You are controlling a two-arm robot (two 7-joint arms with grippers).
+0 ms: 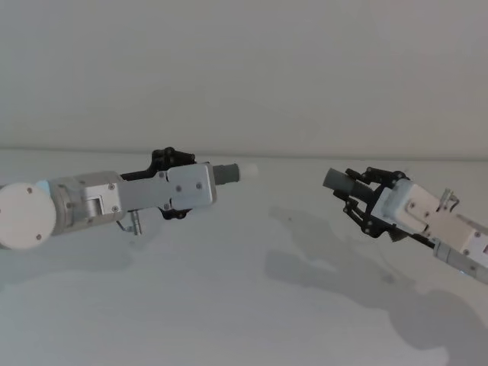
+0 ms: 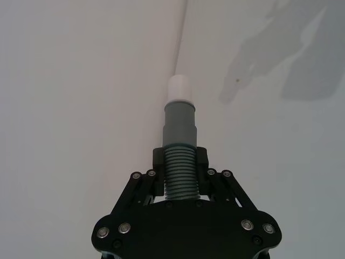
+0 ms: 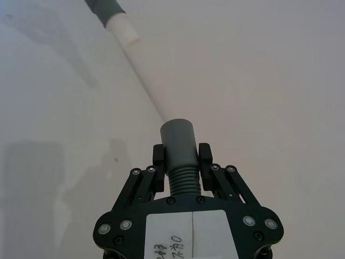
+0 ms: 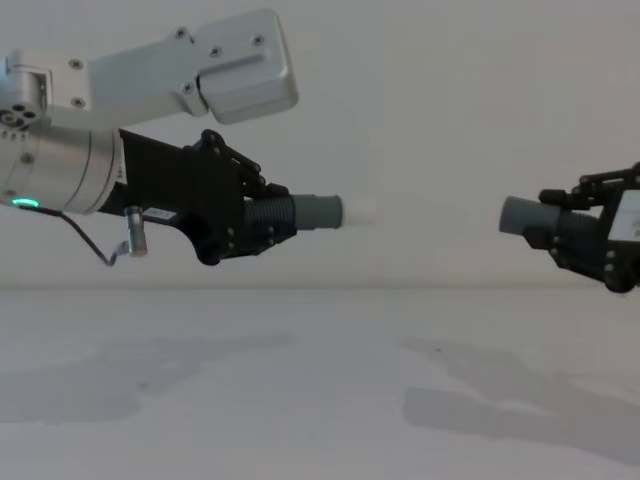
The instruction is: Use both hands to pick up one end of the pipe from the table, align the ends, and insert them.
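Note:
Both pipe pieces are held in the air above the white table (image 1: 229,313). My left gripper (image 1: 200,181) is shut on the ribbed grey piece (image 2: 180,127). Its whitish plug tip (image 4: 358,211) points toward the right arm. My right gripper (image 1: 360,192) is shut on the other grey piece (image 3: 178,141). Its plain socket end (image 4: 518,215) faces left. In the chest view a clear gap separates the two ends, at nearly the same height. In the right wrist view the plug tip (image 3: 123,29) appears far ahead of the socket and off to one side.
A pale wall (image 1: 244,69) rises behind the table's far edge. The arms' shadows (image 4: 480,405) lie on the bare table surface (image 4: 300,380) below.

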